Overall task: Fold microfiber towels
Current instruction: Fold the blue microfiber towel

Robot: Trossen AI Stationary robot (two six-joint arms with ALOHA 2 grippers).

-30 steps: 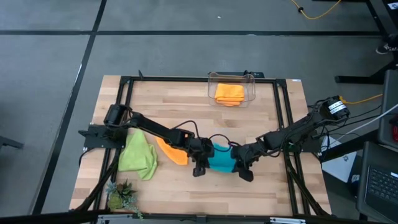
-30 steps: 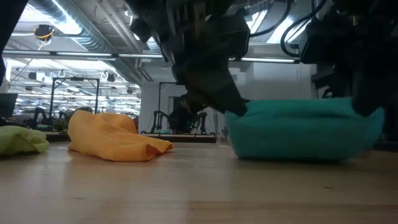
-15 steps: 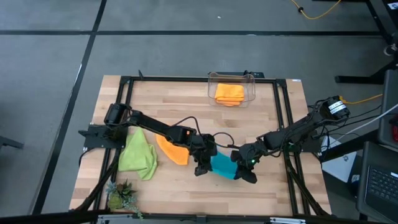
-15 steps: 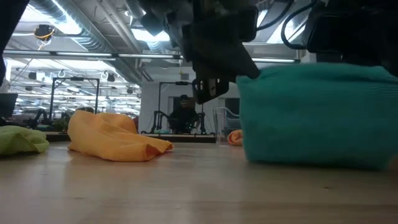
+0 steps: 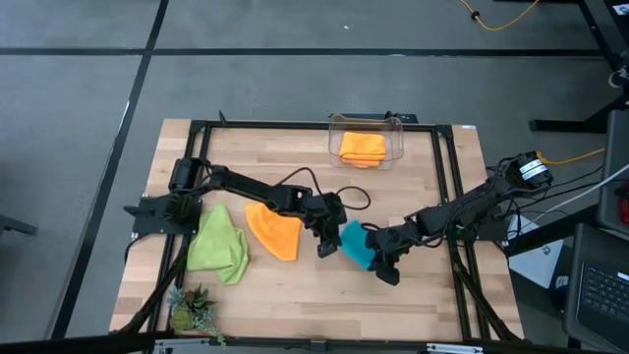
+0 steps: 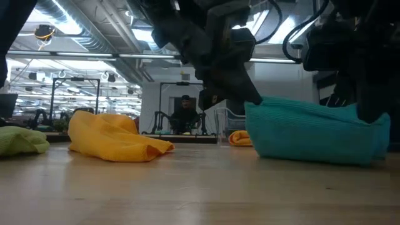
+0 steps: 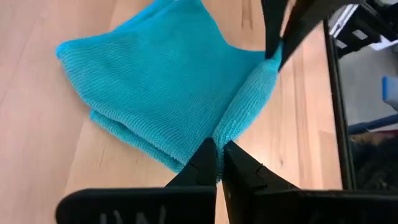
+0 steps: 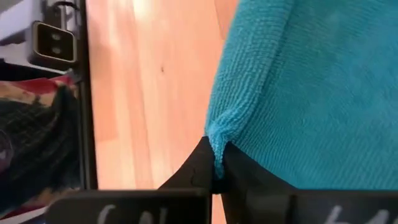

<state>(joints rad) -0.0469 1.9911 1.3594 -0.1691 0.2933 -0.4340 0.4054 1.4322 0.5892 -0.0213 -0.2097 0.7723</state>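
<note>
A turquoise towel (image 5: 356, 246) lies bunched in folds on the wooden table, right of centre. My left gripper (image 5: 327, 248) is shut on its left end and my right gripper (image 5: 385, 269) is shut on its near right corner. The low view shows the towel (image 6: 312, 131) resting on the tabletop between the two grippers. An orange towel (image 5: 275, 232) and a lime green towel (image 5: 218, 246) lie crumpled to the left, touched by neither gripper. My left gripper pinches a corner of the towel's hemmed edge (image 7: 225, 132) between its two fingertips, slanting down from the table's left. That edge rises as a ridge toward my right gripper (image 7: 277, 50); the rest lies on the table. My right gripper pinches the towel's other corner (image 8: 217, 138) between its fingertips, slanting down from the table's right. The cloth puckers at the fingertips. The hem runs away from them, and the towel's body lies on the table.
A clear bin (image 5: 334, 133) at the table's far edge holds a folded orange towel (image 5: 362, 147). A small green plant (image 5: 192, 310) stands at the near left corner. Black frame rails (image 5: 447, 187) run along the table's sides. Bare wood shows near the front edge.
My left gripper has moved toward the table's far edge and a little right, still shut on the towel's corner. The held edge rose off the table between both grippers and is still held up. The towel now lies narrower, its left end drawn toward my right gripper.
</note>
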